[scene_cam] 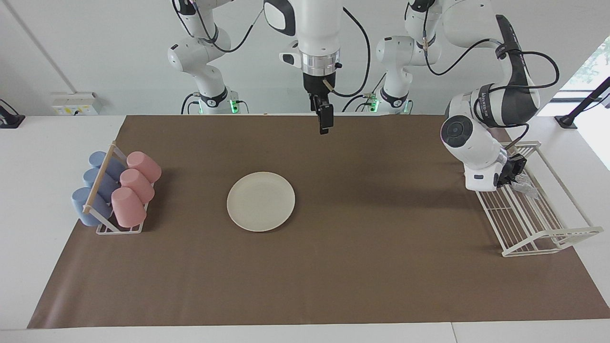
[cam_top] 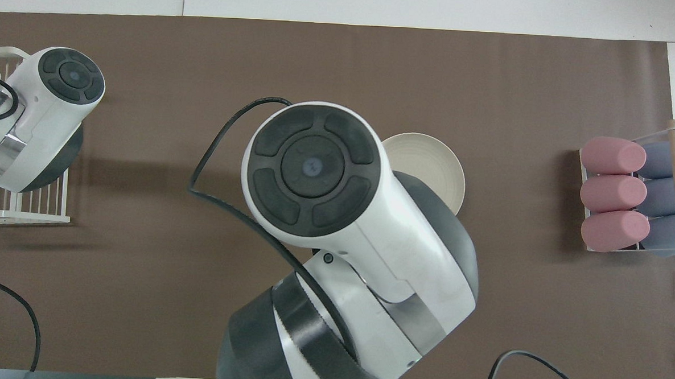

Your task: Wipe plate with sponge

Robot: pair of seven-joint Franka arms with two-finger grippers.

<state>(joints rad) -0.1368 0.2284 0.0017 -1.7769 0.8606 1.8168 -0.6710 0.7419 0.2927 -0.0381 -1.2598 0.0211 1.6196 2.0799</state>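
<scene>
The cream-white plate [scene_cam: 260, 201] lies flat on the brown mat, near the middle of the table. In the overhead view the plate [cam_top: 438, 165] is partly covered by my right arm. The silvery sponge [scene_cam: 526, 190] lies in the white wire rack [scene_cam: 538, 228] at the left arm's end of the table. My left gripper [scene_cam: 514, 176] is low in that rack, right at the sponge. My right gripper [scene_cam: 325, 125] hangs in the air over the middle of the mat and holds nothing I can see. In the overhead view both grippers are hidden under their own arms.
A small rack [scene_cam: 102, 224] with three pink cups [scene_cam: 136, 186] and three blue cups [scene_cam: 97, 188] on their sides stands at the right arm's end, also in the overhead view [cam_top: 628, 196]. The wire rack shows there too [cam_top: 6, 209].
</scene>
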